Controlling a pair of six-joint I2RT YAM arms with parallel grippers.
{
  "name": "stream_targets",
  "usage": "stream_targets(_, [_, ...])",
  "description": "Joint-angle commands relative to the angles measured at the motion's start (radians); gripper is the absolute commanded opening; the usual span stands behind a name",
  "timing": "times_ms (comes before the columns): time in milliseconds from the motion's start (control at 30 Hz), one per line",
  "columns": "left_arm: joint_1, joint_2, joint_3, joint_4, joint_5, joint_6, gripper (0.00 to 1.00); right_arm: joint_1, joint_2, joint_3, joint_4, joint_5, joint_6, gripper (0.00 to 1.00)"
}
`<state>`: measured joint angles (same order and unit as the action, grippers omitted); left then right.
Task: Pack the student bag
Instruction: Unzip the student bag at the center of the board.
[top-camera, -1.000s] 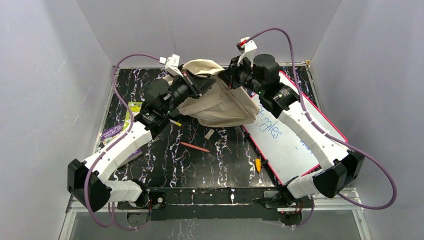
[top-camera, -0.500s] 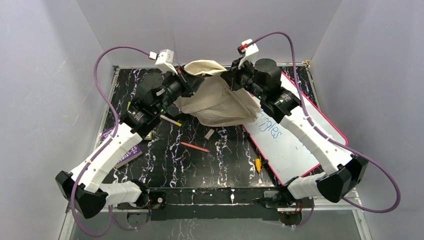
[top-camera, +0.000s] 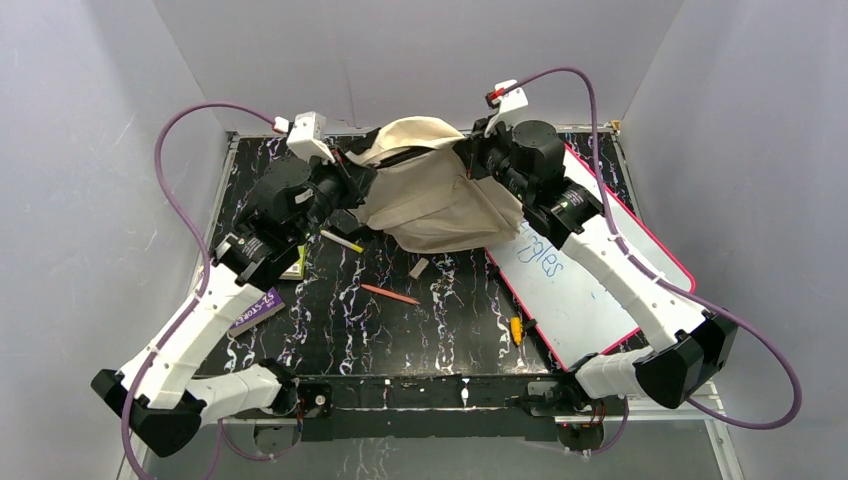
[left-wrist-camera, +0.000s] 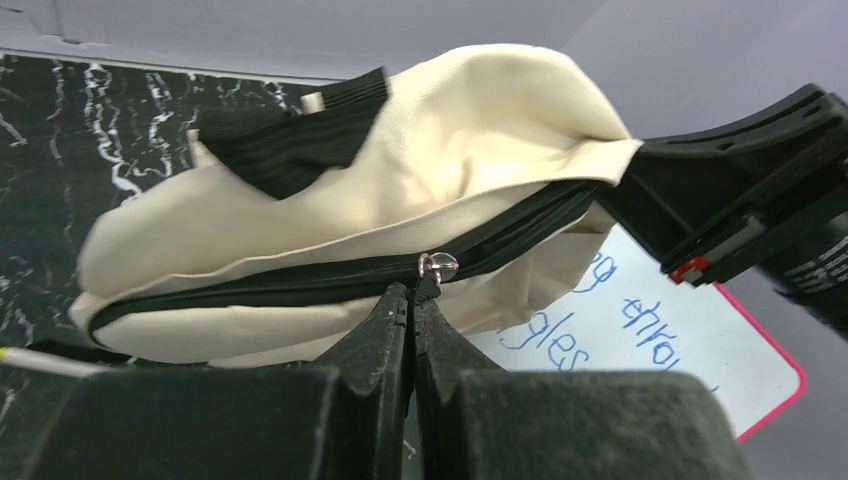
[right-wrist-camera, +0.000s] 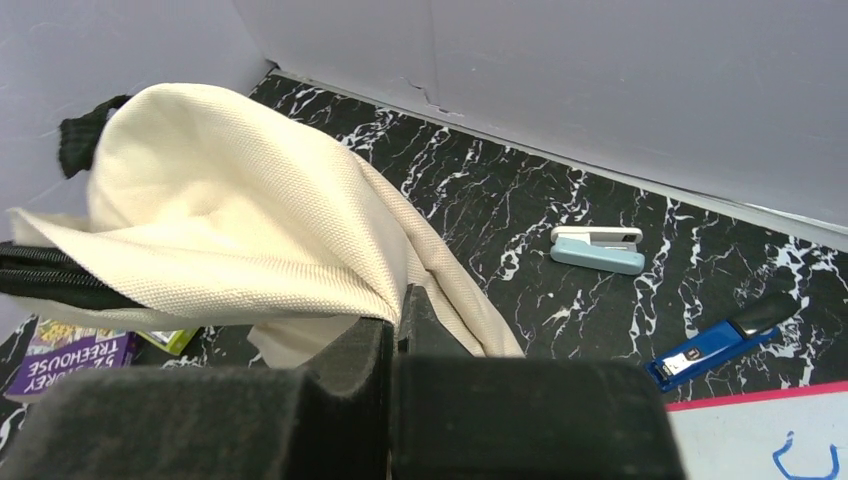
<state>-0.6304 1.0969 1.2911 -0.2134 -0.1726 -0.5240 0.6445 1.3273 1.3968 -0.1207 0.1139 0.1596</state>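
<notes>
The student bag (top-camera: 432, 195), cream fabric with a black zipper, hangs lifted between both arms at the back of the table. My left gripper (left-wrist-camera: 413, 292) is shut on the small cord of the zipper pull (left-wrist-camera: 437, 266), just under the black zipper line. In the top view the left gripper (top-camera: 360, 186) sits at the bag's left end. My right gripper (right-wrist-camera: 396, 316) is shut on a fold of the bag's cream fabric (right-wrist-camera: 220, 220). Seen from above, the right gripper (top-camera: 471, 160) holds the bag's right upper corner. The bag's inside is hidden.
A pink-framed whiteboard (top-camera: 590, 285) lies on the right. On the black marbled table lie a white pencil (top-camera: 342, 241), an eraser (top-camera: 418, 268), a red pencil (top-camera: 390, 294), a yellow item (top-camera: 516, 329) and a purple book (top-camera: 255, 308). Behind the bag sit a pale blue stapler (right-wrist-camera: 597, 249) and a blue tool (right-wrist-camera: 715, 345).
My left gripper has moved left with the zipper pull, sliding it along the zipper. The right gripper has shifted slightly right, still holding the fabric.
</notes>
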Motion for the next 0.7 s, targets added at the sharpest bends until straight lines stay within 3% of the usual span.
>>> stream_targets(0, [0.022, -0.092, 0.011, -0.072, -0.137, 0.045, 0.00, -0.074, -0.035, 0.021, 0.087, 0.156, 0.036, 0.00])
stream_targets(467, [0.035, -0.130, -0.041, -0.261, -0.376, 0.031, 0.00, -0.164, -0.052, -0.028, 0.045, 0.137, 0.170, 0.00])
stream_targets(667, [0.060, -0.100, -0.030, -0.177, -0.333, 0.086, 0.00, -0.170, -0.081, -0.086, 0.209, 0.051, 0.175, 0.00])
